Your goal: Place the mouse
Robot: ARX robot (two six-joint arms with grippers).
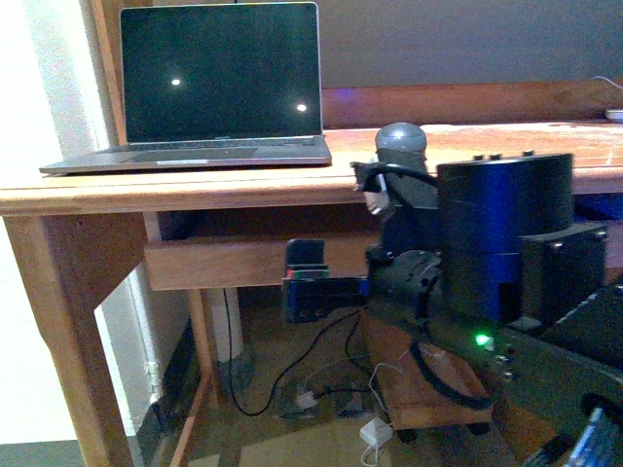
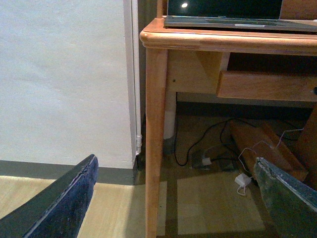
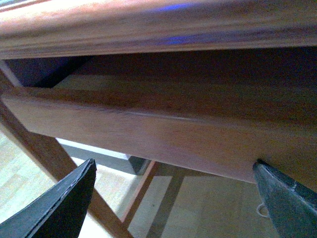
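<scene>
The mouse [image 1: 402, 137], a small grey-blue dome, sits on the wooden desk [image 1: 195, 187] near its front edge, just right of the laptop [image 1: 219, 78]. It does not show in either wrist view. My right arm [image 1: 496, 243] fills the lower right of the front view, below and in front of the mouse. My right gripper [image 3: 174, 164] is open and empty, pointing at the drawer front [image 3: 148, 134] under the desk top. My left gripper [image 2: 176, 161] is open and empty, low by the desk's left leg [image 2: 156, 139]. The left arm is out of the front view.
The laptop stands open with a dark screen at the desk's left. A drawer front [image 1: 234, 263] hangs under the desk top. Cables [image 1: 321, 389] and a white charger [image 2: 242, 179] lie on the floor under the desk. A white wall [image 2: 64, 74] is left of the desk.
</scene>
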